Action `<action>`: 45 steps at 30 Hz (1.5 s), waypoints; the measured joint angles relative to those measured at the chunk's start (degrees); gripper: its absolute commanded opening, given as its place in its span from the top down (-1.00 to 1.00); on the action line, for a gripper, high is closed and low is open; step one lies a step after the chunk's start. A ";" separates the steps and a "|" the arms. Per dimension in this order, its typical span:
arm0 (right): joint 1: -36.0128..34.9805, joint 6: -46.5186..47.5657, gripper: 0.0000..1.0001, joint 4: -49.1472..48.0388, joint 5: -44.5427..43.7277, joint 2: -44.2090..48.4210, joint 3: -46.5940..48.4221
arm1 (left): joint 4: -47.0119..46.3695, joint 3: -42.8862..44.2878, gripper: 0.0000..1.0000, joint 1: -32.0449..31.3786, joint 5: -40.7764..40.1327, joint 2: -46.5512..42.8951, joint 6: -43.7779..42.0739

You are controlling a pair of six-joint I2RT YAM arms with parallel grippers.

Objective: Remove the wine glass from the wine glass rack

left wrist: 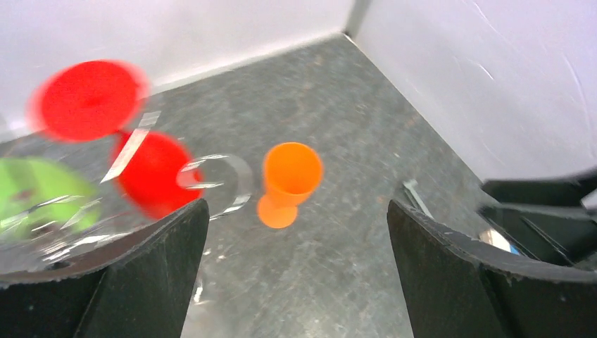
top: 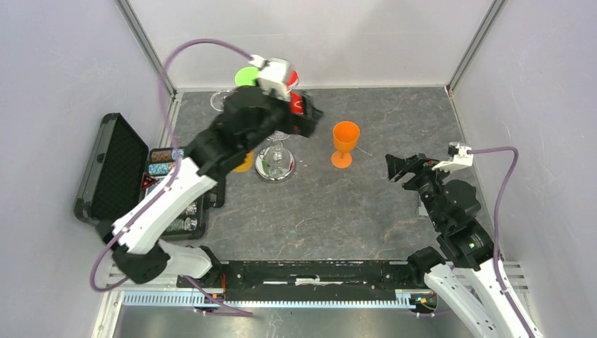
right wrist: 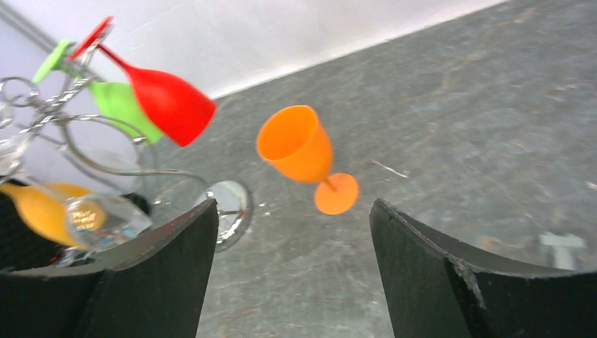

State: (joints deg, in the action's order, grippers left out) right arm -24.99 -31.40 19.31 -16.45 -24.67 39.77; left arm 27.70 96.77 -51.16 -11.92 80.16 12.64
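Observation:
The chrome wine glass rack (right wrist: 67, 116) stands at the back left on its round shiny base (top: 276, 165). A red glass (right wrist: 165, 102), a green glass (right wrist: 123, 105), a yellow glass (right wrist: 39, 211) and a clear glass (right wrist: 105, 218) hang on it upside down. An orange wine glass (top: 345, 144) stands upright on the table, apart from the rack. My left gripper (top: 312, 116) is open and empty above the rack's right side, beside the red glass (left wrist: 155, 172). My right gripper (top: 396, 167) is open and empty, right of the orange glass (right wrist: 299, 151).
An open black case (top: 116, 169) with small items lies at the left edge. White walls with metal posts close in the back and sides. A clear glass (top: 222, 101) hangs at the rack's left side. The right arm's gripper shows in the left wrist view (left wrist: 542, 211).

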 measured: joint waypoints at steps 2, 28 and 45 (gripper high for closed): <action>0.00 -1.11 -0.71 -2.75 3.21 -1.40 0.00 | -1.51 -4.85 -1.00 5.68 1.66 -5.57 1.99; -15.67 -34.45 -0.48 -43.71 22.03 -41.24 7.96 | -4.61 -30.53 -1.00 16.59 1.55 -39.82 4.11; -19.80 -41.88 0.09 -34.95 14.86 -55.89 23.43 | -11.76 -39.17 -1.00 16.59 4.83 -49.66 1.79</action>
State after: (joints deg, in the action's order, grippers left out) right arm -44.80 -73.28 -15.64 -1.58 -80.55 63.20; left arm 15.94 57.60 -34.57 -7.09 30.50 14.44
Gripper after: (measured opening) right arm 0.485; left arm 0.993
